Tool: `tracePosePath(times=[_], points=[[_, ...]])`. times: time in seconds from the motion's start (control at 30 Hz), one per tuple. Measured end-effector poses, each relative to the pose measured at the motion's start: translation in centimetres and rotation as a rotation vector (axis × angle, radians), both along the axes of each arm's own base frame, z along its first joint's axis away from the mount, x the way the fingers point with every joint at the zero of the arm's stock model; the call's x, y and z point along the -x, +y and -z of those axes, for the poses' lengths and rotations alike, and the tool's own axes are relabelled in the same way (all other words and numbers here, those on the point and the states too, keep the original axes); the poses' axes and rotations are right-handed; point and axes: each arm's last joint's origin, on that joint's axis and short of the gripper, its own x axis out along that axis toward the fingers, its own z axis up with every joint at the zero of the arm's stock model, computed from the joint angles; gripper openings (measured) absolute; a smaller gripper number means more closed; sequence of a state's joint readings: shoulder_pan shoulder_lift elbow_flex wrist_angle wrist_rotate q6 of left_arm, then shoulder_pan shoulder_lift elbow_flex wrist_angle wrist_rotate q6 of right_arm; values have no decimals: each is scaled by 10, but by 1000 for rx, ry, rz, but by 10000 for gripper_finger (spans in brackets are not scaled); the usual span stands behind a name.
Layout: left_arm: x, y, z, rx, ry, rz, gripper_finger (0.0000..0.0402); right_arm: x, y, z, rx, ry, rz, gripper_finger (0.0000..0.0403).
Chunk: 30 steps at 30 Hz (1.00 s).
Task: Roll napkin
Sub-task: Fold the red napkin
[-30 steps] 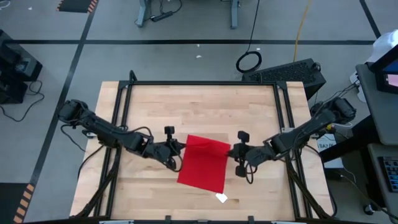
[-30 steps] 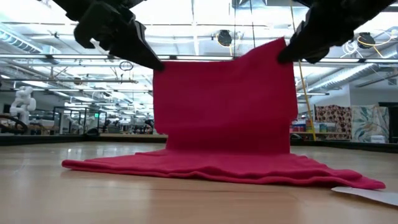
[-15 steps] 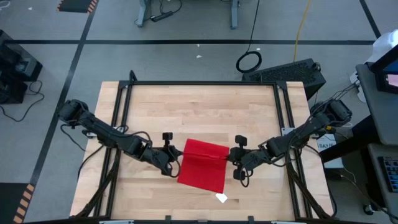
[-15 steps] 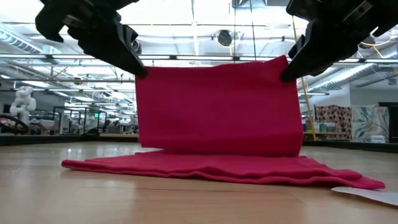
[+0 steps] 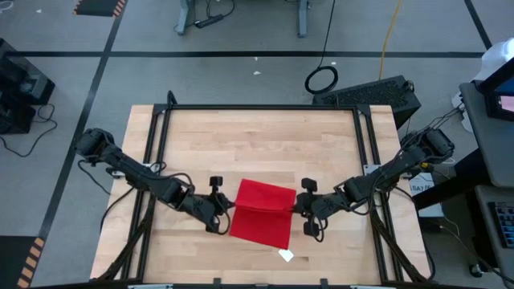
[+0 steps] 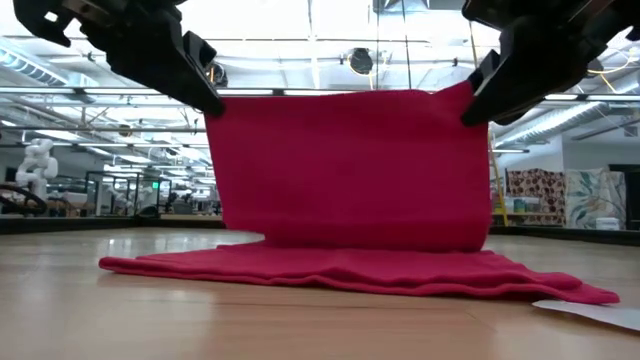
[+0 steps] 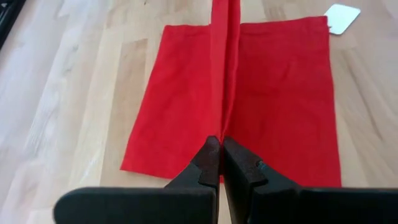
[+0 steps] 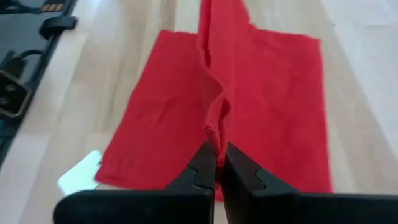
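The red napkin (image 5: pixel 261 213) lies with its near half flat on the wooden table (image 5: pixel 257 136). Its far edge is lifted and stretched between my two grippers, so it hangs like a curtain in the low view (image 6: pixel 350 170). My left gripper (image 5: pixel 227 210) is shut on the lifted edge's left corner. My right gripper (image 5: pixel 295 206) is shut on its right corner. A small white tag (image 5: pixel 287 256) lies by the napkin's near right corner. My left gripper pinches the lifted edge's left corner (image 7: pixel 222 132) between its two fingers, coming from the table's left. The cloth runs taut from there to the other gripper and hangs down, its lower part on the table (image 6: pixel 300 268). My right gripper pinches the lifted edge's right corner (image 8: pixel 216 134) between its two fingers, coming from the table's right. The cloth is bunched in small folds beside the fingers. It hangs below the hold, with its lower part on the table.
Black rails (image 5: pixel 152 160) run along the table's left and right sides. Bare wood lies on the far half of the table and in a narrow strip in front of the napkin. Cables and equipment (image 5: pixel 377 92) stand beyond the far right corner.
Both grippers have moved toward the table's near edge with the napkin's lifted edge, which has gone from slack to stretched straight between them. The lifted part now stands over the half that has stayed flat on the table.
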<state>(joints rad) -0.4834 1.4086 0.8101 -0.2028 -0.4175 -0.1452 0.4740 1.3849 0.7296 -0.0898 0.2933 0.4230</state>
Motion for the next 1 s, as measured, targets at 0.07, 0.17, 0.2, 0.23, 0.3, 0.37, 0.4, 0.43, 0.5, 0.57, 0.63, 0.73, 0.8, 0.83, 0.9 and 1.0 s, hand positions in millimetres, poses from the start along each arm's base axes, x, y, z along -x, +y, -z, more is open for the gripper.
tracePosePath(times=[0.07,0.17,0.2,0.23,0.3,0.37,0.4,0.43,0.5,0.57,0.63,0.73,0.8,0.83,0.9,1.0], points=[[1,-3,-1,5,-7,8,11,0,0,0,-10,8,-10,4],[1,-5,-1,9,-12,14,11,1,1,1,-23,17,-22,4],[1,-5,-1,10,-12,15,11,1,1,1,-23,17,-23,4],[1,-5,-1,10,-12,15,11,1,1,1,-24,17,-23,4],[1,-5,-1,10,-12,14,11,1,1,1,-25,18,-23,4],[1,-5,-1,10,-10,14,11,1,1,1,-28,19,-20,4],[1,-5,-1,16,-7,20,11,1,1,1,-33,19,-17,4],[1,-5,-1,24,-4,28,11,1,1,1,-40,21,-16,4],[2,-6,0,38,3,43,11,1,1,1,-63,27,-21,4],[2,-6,0,46,7,50,11,1,2,1,-85,32,-31,4],[2,-7,0,55,12,60,11,1,3,0,-101,36,-27,4],[0,-8,3,55,25,66,11,1,4,0,-104,36,-27,4],[-1,-8,6,56,38,70,11,2,5,0,-106,31,-31,4],[-1,-9,8,55,44,72,11,2,5,0,-108,30,-31,4],[-2,-9,10,56,56,78,11,2,6,0,-112,30,-27,4],[-2,-9,12,53,64,79,11,2,6,0,-125,30,-16,4]])
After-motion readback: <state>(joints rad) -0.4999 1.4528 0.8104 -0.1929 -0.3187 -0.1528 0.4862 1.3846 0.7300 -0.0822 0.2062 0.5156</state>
